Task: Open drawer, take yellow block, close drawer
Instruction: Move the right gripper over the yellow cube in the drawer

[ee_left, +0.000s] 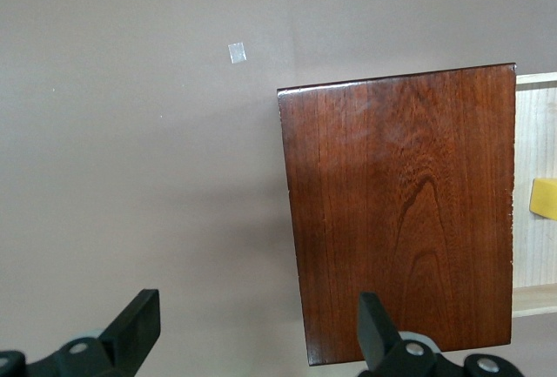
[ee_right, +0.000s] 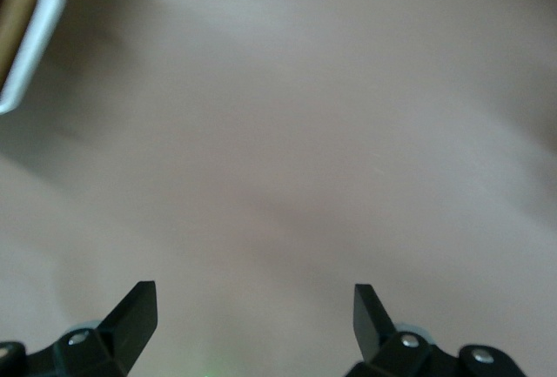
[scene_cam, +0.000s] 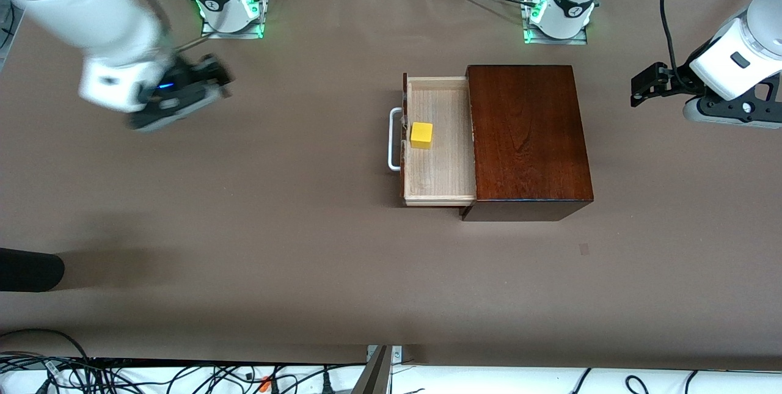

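Note:
The drawer [scene_cam: 440, 156] stands pulled out of the dark wooden box [scene_cam: 528, 137], its white loop handle [scene_cam: 394, 139] pointing toward the right arm's end of the table. The yellow block [scene_cam: 421, 135] sits in the pale tray close to the drawer front. My right gripper [scene_cam: 214, 79] hangs open and empty over bare table, well away from the handle [ee_right: 35, 37]. My left gripper [scene_cam: 641, 85] waits open over the table beside the box's closed end. In the left wrist view the box top [ee_left: 405, 212] fills the middle and an edge of the block [ee_left: 545, 198] shows.
A small pale tape mark [scene_cam: 584, 249] lies on the brown table, nearer the front camera than the box. A black rounded object [scene_cam: 30, 270] juts in at the right arm's end. Cables [scene_cam: 183, 375] run along the front edge.

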